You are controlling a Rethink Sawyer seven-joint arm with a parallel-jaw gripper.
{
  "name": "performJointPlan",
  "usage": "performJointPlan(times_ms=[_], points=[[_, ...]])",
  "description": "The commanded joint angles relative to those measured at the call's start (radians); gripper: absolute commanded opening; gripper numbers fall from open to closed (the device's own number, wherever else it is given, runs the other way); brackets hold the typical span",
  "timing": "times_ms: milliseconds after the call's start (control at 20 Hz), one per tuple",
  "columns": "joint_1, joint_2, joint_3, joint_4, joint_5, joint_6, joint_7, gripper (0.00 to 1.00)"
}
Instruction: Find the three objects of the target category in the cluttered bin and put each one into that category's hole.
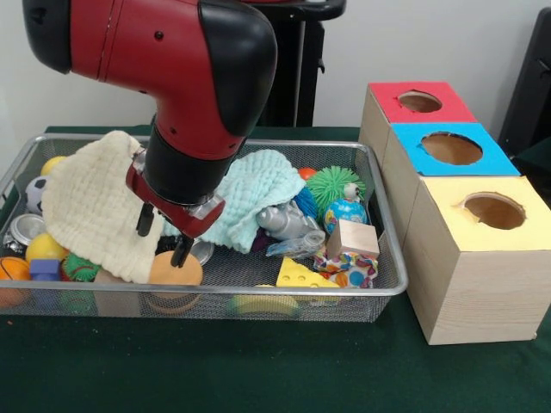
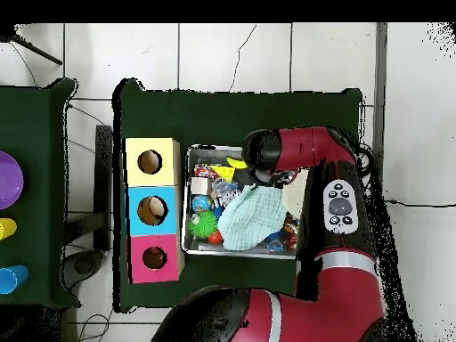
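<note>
My gripper [image 1: 165, 236] hangs over the bin [image 1: 344, 297], jaws apart and empty, beside the cream cloth [image 1: 90, 202] at its left end. Speckled fabric piece [image 1: 349, 268] sits near right. Nothing looks sorted yet; all three remain. Green table cover [image 1: 258, 361], three hole boxes [image 1: 473, 249] at right, white wall behind.

We are seeing silver wire mesh on the bin [image 1: 392, 280], crinkled matt cream cloth [image 1: 90, 202] left of the gripper [image 1: 164, 237], soft mint cloth [image 1: 258, 194] right of it, and pale grained wood on the boxes [image 1: 469, 301].
</note>
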Motion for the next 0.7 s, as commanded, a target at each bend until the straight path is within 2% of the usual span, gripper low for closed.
performJointPlan(times_ms=[50, 150, 350, 700], points=[[-0.019, 0.007, 0.061, -0.042, 0.048, 0.352, -0.267, 1.0], [-0.009, -0.006, 0.057, -0.035, 0.049, 0.356, -0.247, 1.0], [-0.006, 0.033, 0.075, -0.087, 0.034, 0.379, -0.232, 1.0], [-0.019, 0.145, 0.092, -0.123, 0.005, 0.286, -0.178, 1.0]])
